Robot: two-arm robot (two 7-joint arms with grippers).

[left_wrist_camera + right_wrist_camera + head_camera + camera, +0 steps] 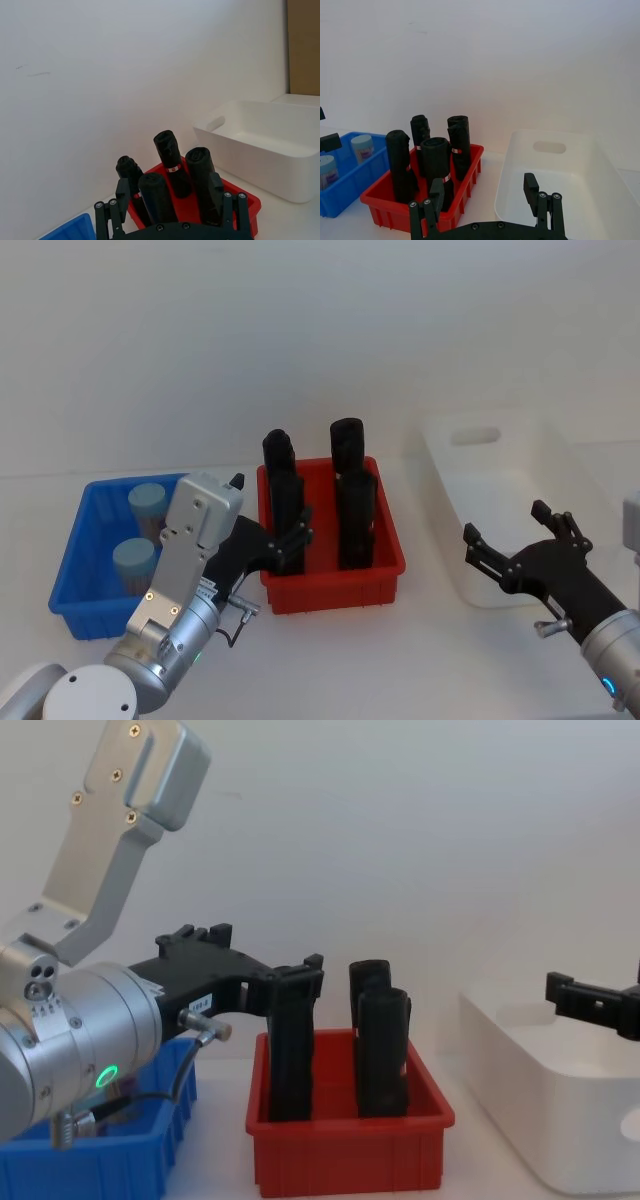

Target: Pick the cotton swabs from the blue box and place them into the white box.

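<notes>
The blue box (75, 562) sits at the left of the table with two cotton swabs jars in it, one at the back (147, 502) and one nearer (133, 562); both have pale blue lids. My left gripper (270, 506) hangs open just right of the blue box, over the red bin's left edge, holding nothing. The white box (480, 585) stands at the right, with nothing visible inside. My right gripper (510, 526) is open over its front part. In the right wrist view the jars (362, 147) sit in the blue box (350, 197), far from the right gripper (484, 192).
A red bin (335, 585) with several tall black upright rolls (355, 510) stands between the two boxes, directly ahead of the left gripper (169, 200). A white wall runs close behind the boxes. Bare table lies in front of the bins.
</notes>
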